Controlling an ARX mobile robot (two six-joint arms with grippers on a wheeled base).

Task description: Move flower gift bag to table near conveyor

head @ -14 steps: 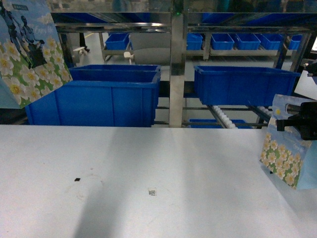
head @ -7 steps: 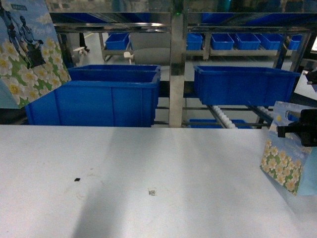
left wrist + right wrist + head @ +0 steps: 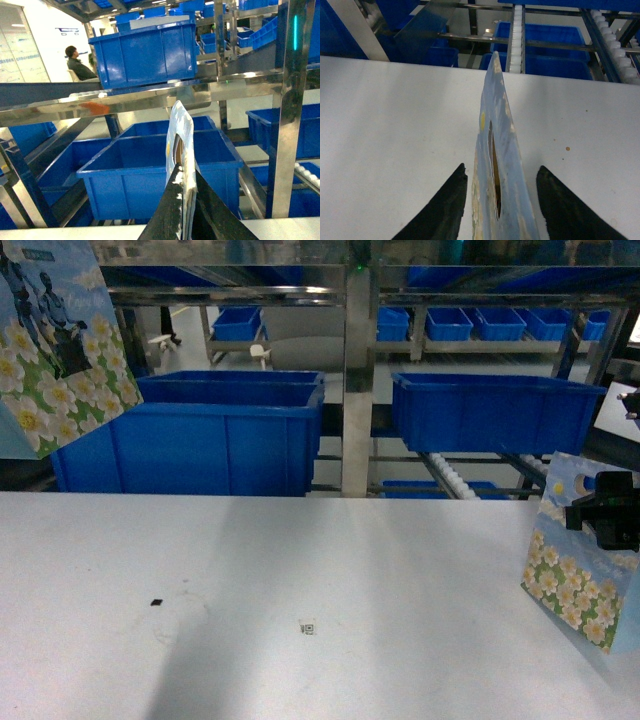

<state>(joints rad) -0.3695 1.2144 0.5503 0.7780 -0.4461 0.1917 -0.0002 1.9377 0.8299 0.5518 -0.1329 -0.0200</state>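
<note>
One flower gift bag (image 3: 55, 340), blue with white blossoms, hangs high at the far left over the table's back edge. My left gripper (image 3: 187, 167) is shut on that bag's top edge (image 3: 179, 130). A second flower gift bag (image 3: 572, 580) stands on the table (image 3: 300, 570) at the right edge. My right gripper (image 3: 501, 169) is open, one finger on each side of this bag (image 3: 502, 150) with a gap on both sides. From the head view the right gripper (image 3: 610, 512) shows as a dark shape at the bag's top. The conveyor (image 3: 450, 475) runs just behind the table.
Large blue bins (image 3: 200, 440) (image 3: 495, 410) sit in the steel racking behind the table, around a steel upright (image 3: 357, 380). White roller tracks (image 3: 517, 30) slope down beyond the table's far edge. Small dark specks (image 3: 155, 602) mark the tabletop.
The right bag and right gripper have come down and the bag's bottom now sits lower on the table. The left bag has stayed still.
</note>
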